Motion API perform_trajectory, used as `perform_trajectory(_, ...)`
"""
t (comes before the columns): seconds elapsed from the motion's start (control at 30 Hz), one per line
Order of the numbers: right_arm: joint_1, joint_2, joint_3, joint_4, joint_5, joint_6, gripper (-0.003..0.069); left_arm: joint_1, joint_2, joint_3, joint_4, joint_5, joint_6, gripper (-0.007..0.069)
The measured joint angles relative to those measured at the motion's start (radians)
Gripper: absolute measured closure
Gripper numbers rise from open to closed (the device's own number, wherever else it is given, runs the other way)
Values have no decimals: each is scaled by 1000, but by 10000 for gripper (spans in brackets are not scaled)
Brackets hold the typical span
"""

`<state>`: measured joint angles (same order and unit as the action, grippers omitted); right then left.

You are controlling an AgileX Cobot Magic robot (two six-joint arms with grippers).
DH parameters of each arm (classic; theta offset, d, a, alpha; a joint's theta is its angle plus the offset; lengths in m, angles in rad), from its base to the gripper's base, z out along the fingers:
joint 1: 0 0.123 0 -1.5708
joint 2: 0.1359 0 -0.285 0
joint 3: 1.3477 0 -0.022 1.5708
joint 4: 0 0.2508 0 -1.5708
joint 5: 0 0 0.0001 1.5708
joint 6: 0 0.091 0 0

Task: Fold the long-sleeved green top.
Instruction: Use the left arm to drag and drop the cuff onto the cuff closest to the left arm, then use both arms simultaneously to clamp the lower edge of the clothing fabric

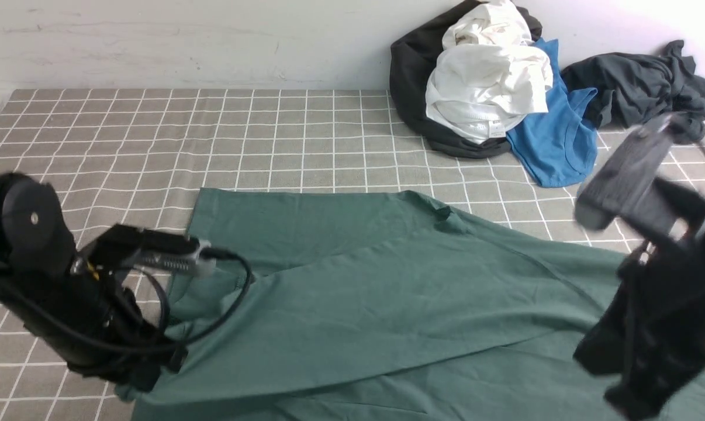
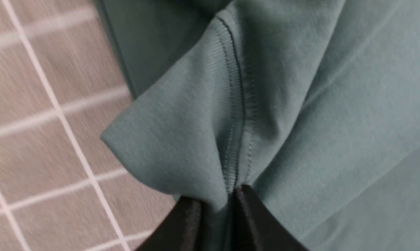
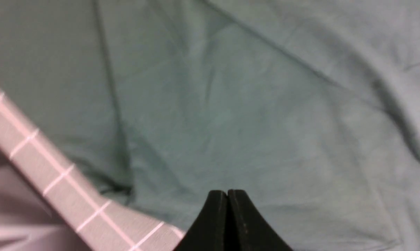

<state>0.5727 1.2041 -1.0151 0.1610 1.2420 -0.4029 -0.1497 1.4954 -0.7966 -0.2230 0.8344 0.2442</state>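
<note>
Left wrist view: left gripper (image 2: pixel 231 192) is clamped on a ribbed seam of the soft green long-sleeved top (image 2: pixel 300 104), spread over grey checked cloth (image 1: pixel 154 134). Right gripper (image 3: pixel 227 194) is closed on nothing above it. I'd carry that edge low and straight so it lands flat. No bins, just a loose clothes pile (image 1: pixel 487 88) by the wall.

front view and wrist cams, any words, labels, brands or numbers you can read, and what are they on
No text can be read in any view.
A small tag on the white garment: it carries marks, but they are too small and blurred to read.
On the green top, no print or label shows in the front view or in either wrist view.
</note>
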Motion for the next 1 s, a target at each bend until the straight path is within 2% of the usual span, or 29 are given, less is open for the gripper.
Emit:
perform_trajectory(0.13, 53, 0, 75, 0, -1, -42, 669, 0, -1, 9, -2, -1, 4, 415)
perform_trajectory(0.17, 75, 0, 114, 1, -8, -73, 659, 0, -6, 9, -4, 3, 5, 338)
perform_trajectory(0.23, 103, 0, 171, 11, -44, -133, 624, 0, -21, 9, -16, 28, 6, 240)
perform_trajectory(0.37, 148, 0, 279, 52, -150, -257, 491, -17, -89, 8, -30, 99, 8, 110)
perform_trajectory(0.4, 160, 0, 313, 60, -203, -290, 426, -37, -117, 8, -28, 119, 8, 88)
perform_trajectory(0.43, 162, 0, 319, 61, -203, -295, 426, -41, -121, 8, -28, 119, 8, 88)
perform_trajectory(0.47, 176, 0, 367, 61, -278, -336, 340, -89, -164, 13, -18, 139, 9, 78)
perform_trajectory(0.53, 185, 0, 428, 61, -358, -364, 264, -153, -201, 31, 2, 150, 21, 75)
perform_trajectory(0.57, 186, 1, 434, 61, -376, -367, 249, -161, -204, 34, 5, 153, 22, 74)
perform_trajectory(0.6, 190, 3, 472, 61, -432, -379, 207, -215, -225, 58, 34, 161, 36, 73)
perform_trajectory(0.67, 192, 25, 517, 54, -510, -386, 174, -298, -235, 108, 70, 167, 57, 73)
perform_trajectory(0.87, 240, 125, 533, 19, -628, -400, 169, -473, -237, 242, 127, 128, 152, 73)
perform_trajectory(1.0, 293, 189, 533, -12, -646, -405, 196, -537, -237, 288, 130, 59, 196, 73)
